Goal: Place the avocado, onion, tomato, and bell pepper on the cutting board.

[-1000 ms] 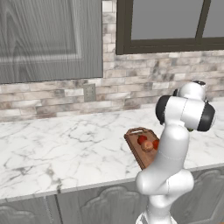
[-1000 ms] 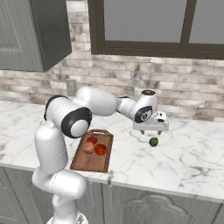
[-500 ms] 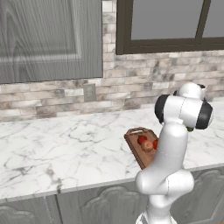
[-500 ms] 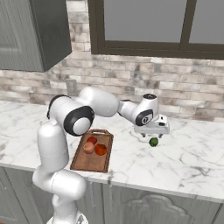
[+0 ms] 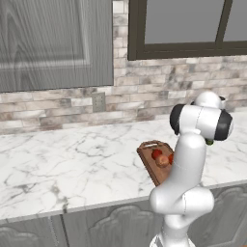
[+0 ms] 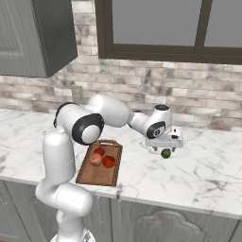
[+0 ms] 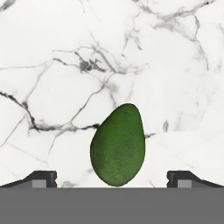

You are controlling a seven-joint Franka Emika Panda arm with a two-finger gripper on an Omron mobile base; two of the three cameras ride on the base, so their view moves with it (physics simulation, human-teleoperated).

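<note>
One dark green, egg-shaped avocado (image 7: 118, 145) lying on the marble counter (image 7: 65, 65), between tips of wide-open claw (image 7: 112, 177). Three vegetables on one board (image 6: 100, 163).

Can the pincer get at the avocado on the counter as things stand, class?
Probably yes. The open pincer hangs right above the avocado, which lies alone on bare marble counter, between the fingertips with nothing in the way.
</note>
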